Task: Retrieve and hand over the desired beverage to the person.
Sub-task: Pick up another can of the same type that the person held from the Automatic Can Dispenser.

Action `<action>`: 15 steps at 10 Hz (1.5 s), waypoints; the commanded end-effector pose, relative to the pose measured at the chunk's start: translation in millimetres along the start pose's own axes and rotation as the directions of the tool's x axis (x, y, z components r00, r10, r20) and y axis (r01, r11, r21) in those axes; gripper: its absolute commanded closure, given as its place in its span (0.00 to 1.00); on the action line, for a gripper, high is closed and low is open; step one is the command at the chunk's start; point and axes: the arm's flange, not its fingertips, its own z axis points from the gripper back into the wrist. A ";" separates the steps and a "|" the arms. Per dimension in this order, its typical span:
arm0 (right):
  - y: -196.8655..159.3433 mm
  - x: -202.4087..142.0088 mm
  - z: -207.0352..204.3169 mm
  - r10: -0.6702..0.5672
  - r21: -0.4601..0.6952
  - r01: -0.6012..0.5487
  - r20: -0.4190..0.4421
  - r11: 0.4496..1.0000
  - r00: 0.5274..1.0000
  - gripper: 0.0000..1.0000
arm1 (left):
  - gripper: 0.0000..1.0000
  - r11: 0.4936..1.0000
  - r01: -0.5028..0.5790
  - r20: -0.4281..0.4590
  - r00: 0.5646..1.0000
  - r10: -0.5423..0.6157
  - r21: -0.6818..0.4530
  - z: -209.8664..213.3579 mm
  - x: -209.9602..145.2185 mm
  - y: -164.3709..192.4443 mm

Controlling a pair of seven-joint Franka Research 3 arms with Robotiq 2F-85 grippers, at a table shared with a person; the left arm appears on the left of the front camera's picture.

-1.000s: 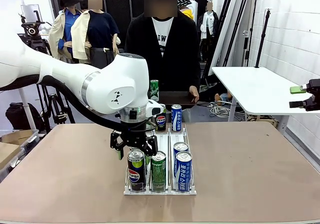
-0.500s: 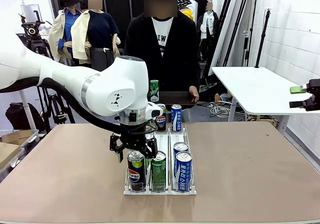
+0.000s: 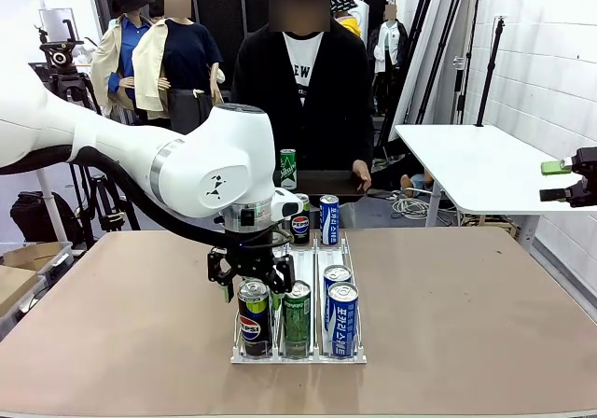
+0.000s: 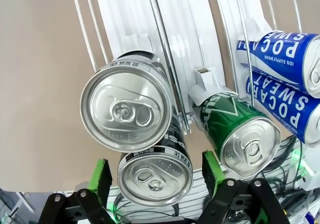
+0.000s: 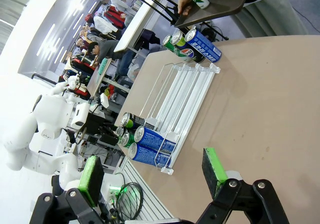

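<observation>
- At the near end of the rack [image 3: 308,359], my left gripper [image 3: 248,283] hangs over the black Pepsi can [image 3: 254,320] in the left lane.
- Its green pads [image 4: 101,173] stand apart on either side of that can's top, not touching it.
- My right gripper [image 3: 571,181], out to the right, is spread wide and empty.
- Across the table, the person [image 3: 303,91] holds a tray [image 3: 326,187] bearing a green can [image 3: 288,168].

Front view: the front Pepsi can [image 3: 253,317] covers part of the left gripper [image 3: 250,283], so we can't read pad contact there. The left arm [image 3: 201,171] hides one end of the tray [image 3: 328,186] and one hand of the person [image 3: 303,82]. The right gripper [image 3: 558,181] is cut by the right edge. Left wrist view: the Pocari Sweat cans [image 4: 275,54] run off the right edge.
</observation>
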 end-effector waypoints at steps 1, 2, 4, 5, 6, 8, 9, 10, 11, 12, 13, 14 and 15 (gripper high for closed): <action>0.5 -0.7 -0.6 0.001 0.012 -0.001 0.007 1.000 1.000 0.00 | 0.24 1.000 0.010 0.018 1.000 -0.010 -0.016 -7.3 -4.5 1.5; 0.5 -0.7 -0.6 0.001 0.012 -0.001 0.007 1.000 1.000 0.00 | 0.37 1.000 0.014 0.022 1.000 -0.013 -0.015 -7.4 -4.6 1.7; 0.5 -0.7 -0.6 0.001 0.012 -0.001 0.007 1.000 1.000 0.00 | 0.68 1.000 0.020 0.022 1.000 -0.019 -0.015 -8.1 -4.3 1.7; 0.5 -0.7 -0.6 0.001 0.012 -0.001 0.007 1.000 1.000 0.00 | 0.83 1.000 0.023 0.020 1.000 -0.022 -0.015 -7.9 -4.7 1.5; 0.5 -0.7 -0.6 0.001 0.012 -0.001 0.007 1.000 1.000 0.00 | 1.00 0.999 0.033 0.017 0.999 -0.032 -0.020 -7.5 -5.6 1.4; 0.5 -0.7 -0.6 0.001 0.012 -0.001 0.007 1.000 1.000 0.00 | 1.00 0.997 0.029 -0.009 1.000 -0.030 -0.076 -2.1 -4.2 5.2; 0.5 -0.7 -0.6 0.001 0.012 -0.001 0.007 1.000 1.000 0.00 | 1.00 1.000 0.014 0.011 1.000 -0.014 -0.005 -2.9 -0.9 -0.1; 0.5 -0.7 -0.6 0.001 0.012 -0.001 0.007 1.000 1.000 0.00 | 1.00 1.000 0.014 0.011 1.000 -0.014 -0.005 -2.9 -0.9 -0.1; 0.5 -0.7 -0.6 0.001 0.012 -0.001 0.007 1.000 1.000 0.00 | 1.00 1.000 0.014 0.011 1.000 -0.014 -0.005 -2.9 -0.9 -0.1; 0.5 -0.7 -0.6 0.001 0.012 -0.001 0.007 1.000 1.000 0.00 | 1.00 1.000 0.014 0.011 1.000 -0.014 -0.005 -2.9 -0.9 -0.1; 0.5 -0.7 -0.6 0.001 0.012 -0.001 0.007 1.000 1.000 0.00 | 1.00 1.000 0.014 0.011 1.000 -0.014 -0.005 -2.9 -0.9 -0.1; 0.5 -0.7 -0.6 0.001 0.012 -0.001 0.007 1.000 1.000 0.00 | 1.00 1.000 0.014 0.011 1.000 -0.014 -0.005 -2.9 -0.9 -0.1; 0.5 -0.7 -0.6 0.001 0.012 -0.001 0.007 1.000 1.000 0.00 | 1.00 1.000 0.018 0.005 1.000 -0.018 -0.017 -2.8 0.4 2.4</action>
